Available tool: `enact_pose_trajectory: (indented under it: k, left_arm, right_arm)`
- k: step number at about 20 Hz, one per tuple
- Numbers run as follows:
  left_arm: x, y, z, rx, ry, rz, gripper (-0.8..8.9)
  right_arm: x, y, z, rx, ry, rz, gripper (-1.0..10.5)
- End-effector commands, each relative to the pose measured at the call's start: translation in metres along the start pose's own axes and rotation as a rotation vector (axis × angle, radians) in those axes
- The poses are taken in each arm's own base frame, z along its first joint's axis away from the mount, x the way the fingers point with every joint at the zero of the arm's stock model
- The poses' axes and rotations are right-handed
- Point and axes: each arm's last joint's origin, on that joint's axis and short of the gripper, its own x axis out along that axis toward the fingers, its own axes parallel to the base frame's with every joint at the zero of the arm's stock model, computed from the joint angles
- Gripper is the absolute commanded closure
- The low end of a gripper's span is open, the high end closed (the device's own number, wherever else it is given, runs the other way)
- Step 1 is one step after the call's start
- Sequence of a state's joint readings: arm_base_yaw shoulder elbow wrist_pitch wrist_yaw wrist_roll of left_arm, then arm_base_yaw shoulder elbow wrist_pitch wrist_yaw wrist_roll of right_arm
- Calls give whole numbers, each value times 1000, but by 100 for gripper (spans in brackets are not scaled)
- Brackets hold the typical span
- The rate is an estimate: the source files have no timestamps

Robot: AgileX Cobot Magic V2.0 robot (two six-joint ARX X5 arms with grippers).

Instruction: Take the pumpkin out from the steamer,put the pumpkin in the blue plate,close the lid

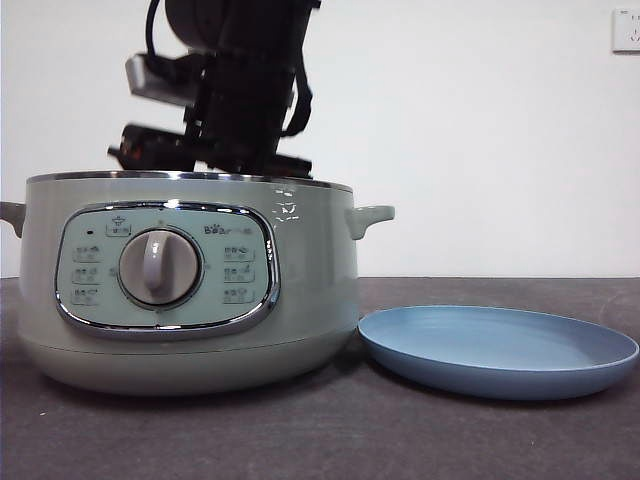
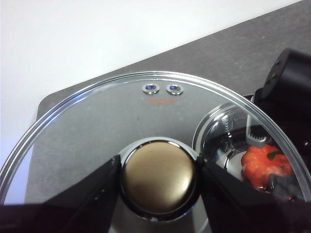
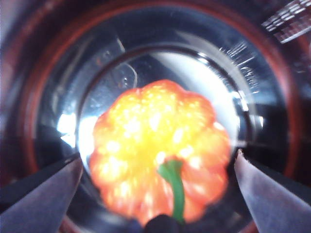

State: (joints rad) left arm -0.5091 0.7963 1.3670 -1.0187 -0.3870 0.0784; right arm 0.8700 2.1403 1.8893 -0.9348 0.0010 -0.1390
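1. Pumpkin (image 3: 160,155) lay at the bottom of the steamer (image 1: 300,300), inside the shiny inner pot, with its green stem showing toward the wrist camera; from the front it was hidden behind the steamer's wall.
2. The right gripper (image 3: 158,167) had its jaws spread wide, one on either side of the pumpkin and apart from it, holding nothing. That spread looked chosen to let the jaws pass down around the ribbed body before closing.
3. In the front view, the dark arm reaching down past the steamer's chrome rim was, judging by the wrist view, the right one.
4. The left gripper (image 2: 158,177) was clamped on the round knob of the lid (image 2: 97,121), a jaw pressed to each side. It held the glass lid off the pot and to one side, probably to keep the opening free; through the glass, the pumpkin and the other arm were visible.
5. The blue plate (image 1: 500,350) sat bare on the dark table, just beside the steamer and ready to take the pumpkin.
6. My reading: the grasp was not yet made, so plating and closing remained.
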Motion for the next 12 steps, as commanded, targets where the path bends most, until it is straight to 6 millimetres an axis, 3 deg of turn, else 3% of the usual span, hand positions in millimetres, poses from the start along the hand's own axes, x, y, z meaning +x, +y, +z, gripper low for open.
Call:
enact_pose_trajectory:
  k: [1,2,3,7,10,12]
  left_arm:
    - [-7,4,6,-23,-65,13,822]
    - [-7,4,6,-23,-64,13,822]
    - [-7,4,6,-23,-64,13,822]
    - [-7,4,6,-23,-65,13,822]
    - [-7,4,7,-27,-75,11,822]
    - [-7,4,8,-35,-94,12,822]
  right_arm:
    - [10,-2,1,-4,-5,-9,521]
    - [9,1,4,-11,-25,-8,783]
    - [4,1,5,-15,-42,-12,946]
    - [-34,-1,6,-9,-112,-25,957]
    - [-89,-11,-7,17,-144,-43,952]
    - [-132,-25,-27,59,-138,-62,949]
